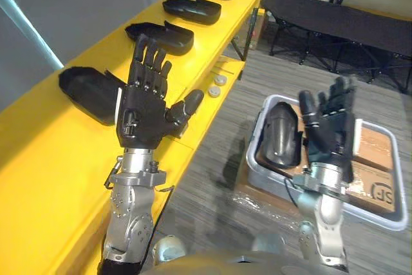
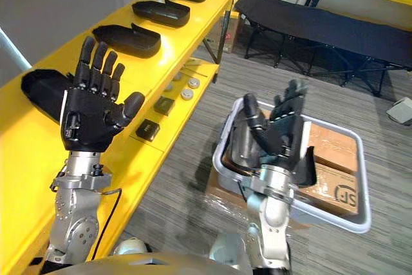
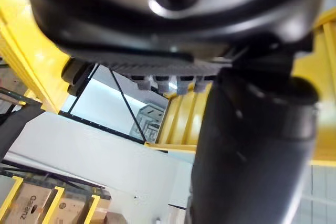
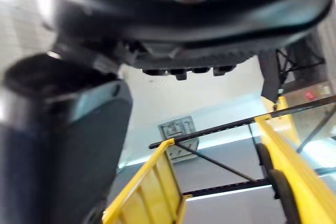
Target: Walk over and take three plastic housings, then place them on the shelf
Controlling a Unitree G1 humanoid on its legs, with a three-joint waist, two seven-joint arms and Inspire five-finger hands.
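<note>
Left eye view: four shelved housings (image 1: 159, 37)

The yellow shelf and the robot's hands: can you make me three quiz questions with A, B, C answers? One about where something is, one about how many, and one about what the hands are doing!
1. The grey bin near the yellow shelf stands:
A. on its top board
B. on a cardboard box
C. on a chair

2. How many black housings lie on the shelf's top board?
A. two
B. six
C. four

3. What are the left hand and the right hand doing?
A. both are open and hold nothing
B. both are shut on a housing
C. both are pressing on the bin

Answers:
1. B, the bin sits on a cardboard box beside the shelf.
2. C, four lie in a row along the top board.
3. A, both hands are raised with straight fingers and hold nothing.
</note>
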